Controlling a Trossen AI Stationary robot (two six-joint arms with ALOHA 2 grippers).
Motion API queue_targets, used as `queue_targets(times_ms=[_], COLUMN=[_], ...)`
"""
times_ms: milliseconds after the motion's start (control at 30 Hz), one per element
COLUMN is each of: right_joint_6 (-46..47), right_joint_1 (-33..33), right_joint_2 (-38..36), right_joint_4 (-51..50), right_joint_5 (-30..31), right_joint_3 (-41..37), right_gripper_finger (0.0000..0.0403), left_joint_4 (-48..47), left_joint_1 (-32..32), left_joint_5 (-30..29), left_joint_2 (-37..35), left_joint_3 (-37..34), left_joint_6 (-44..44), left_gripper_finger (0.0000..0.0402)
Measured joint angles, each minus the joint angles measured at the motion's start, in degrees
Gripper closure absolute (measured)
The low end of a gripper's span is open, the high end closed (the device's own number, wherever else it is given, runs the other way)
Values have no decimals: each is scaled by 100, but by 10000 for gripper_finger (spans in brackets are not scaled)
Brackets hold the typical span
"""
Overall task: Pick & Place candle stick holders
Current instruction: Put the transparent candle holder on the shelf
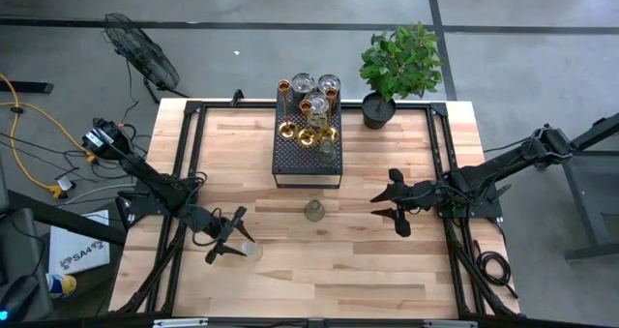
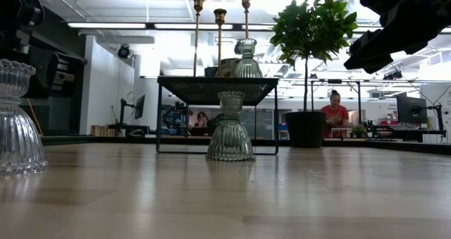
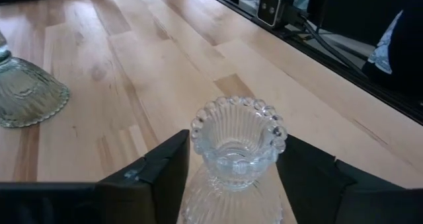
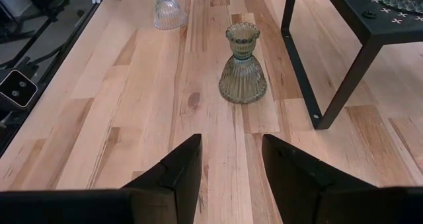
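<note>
Close to the front edge of the wooden table [image 1: 387,270], on the left side, stands a clear glass holder [image 3: 238,145] with a bumpy bead rim. It stands upright on the wood. The left gripper [image 3: 231,174] is around it — one dark finger on each side of the cup, very near the glass. I cannot tell if the fingers press on it or just sit beside it.

Next, near the middle of the table, a smoky glass holder [image 4: 242,64] stands alone, shaped like a little bell. It is just in front of the black metal stand [image 1: 308,159].

Over on the right side, the right gripper [image 4: 231,161] hangs above bare wood, pointing toward that smoky holder. Its fingers are a little apart and hold nothing.

Farther back, on top of the black stand, the other holders crowd together — shiny gold ones [image 1: 287,130] and round glass cups [image 1: 303,82].

To the right of them, at the far edge, sits a green plant [image 1: 398,62] in a black pot.
</note>
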Motion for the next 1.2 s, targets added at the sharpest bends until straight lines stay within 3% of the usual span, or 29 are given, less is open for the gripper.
queue_targets(times_ms=[367, 800, 1000, 1200], right_joint_6=[-2, -2, 0, -1], right_joint_1=[-2, -2, 0, 0], right_joint_2=[0, 0, 0, 0], right_joint_4=[0, 0, 0, 0], right_joint_5=[-1, 0, 0, 0], right_joint_3=[0, 0, 0, 0], right_gripper_finger=[253, 253, 253, 253], left_joint_4=[18, 16, 14, 93], left_joint_1=[0, 0, -1, -2], left_joint_5=[65, 6, -258, -939], left_joint_2=[0, -2, -2, -2], left_joint_3=[0, 0, 0, 111], left_joint_6=[-4, -242, -306, -543], left_gripper_finger=[253, 258, 258, 258])
